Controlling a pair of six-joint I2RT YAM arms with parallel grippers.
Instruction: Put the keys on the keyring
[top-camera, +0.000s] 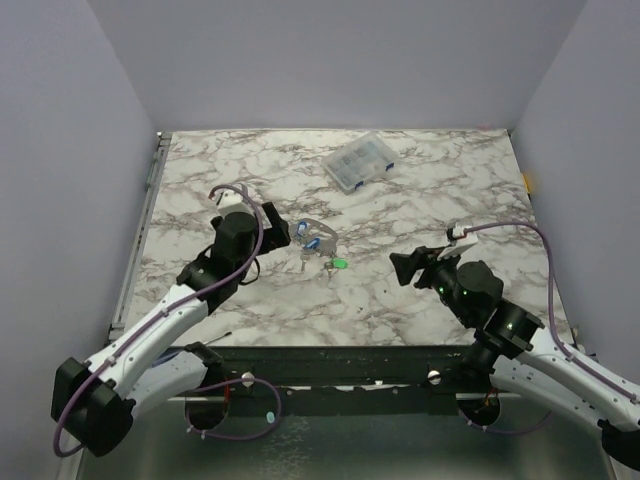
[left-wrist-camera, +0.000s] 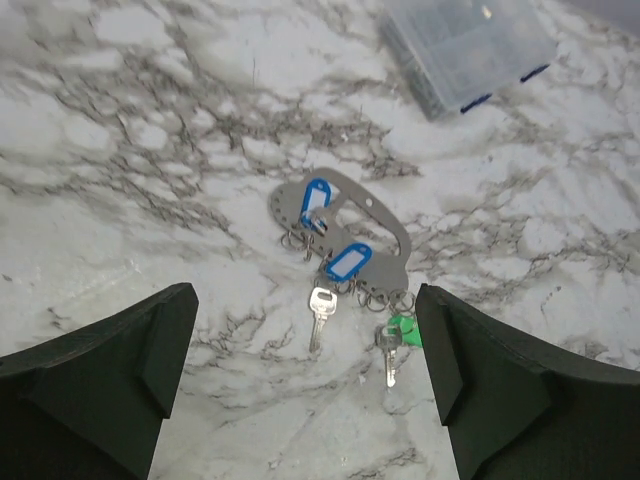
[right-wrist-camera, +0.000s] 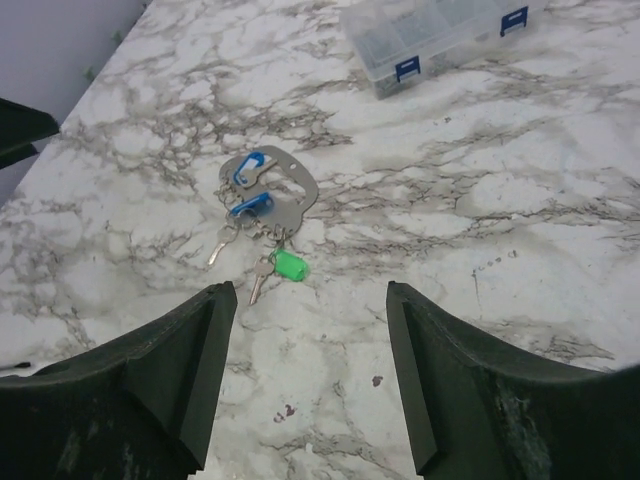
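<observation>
A: Pincers?
B: Left pincer (left-wrist-camera: 305, 305) has its jaws wide apart with nothing between them. Right pincer (right-wrist-camera: 310, 300) is also apart and holds nothing. Both hang over the desk (left-wrist-camera: 120, 150).
A: Keys?
B: The keys (left-wrist-camera: 348, 262) lie mid-desk between the arms, two blue heads and one green (green nearest), touching the keyring (left-wrist-camera: 388, 265) just behind. Threaded or not, cannot tell.
A: Beyond?
B: Clear compartment box (left-wrist-camera: 465, 45), well apart.

Two blue keys (left-wrist-camera: 348, 262) and one green key (left-wrist-camera: 403, 330) are lying at one keyring (left-wrist-camera: 385, 228); one clear box (left-wrist-camera: 465, 45) is sitting beyond it.
</observation>
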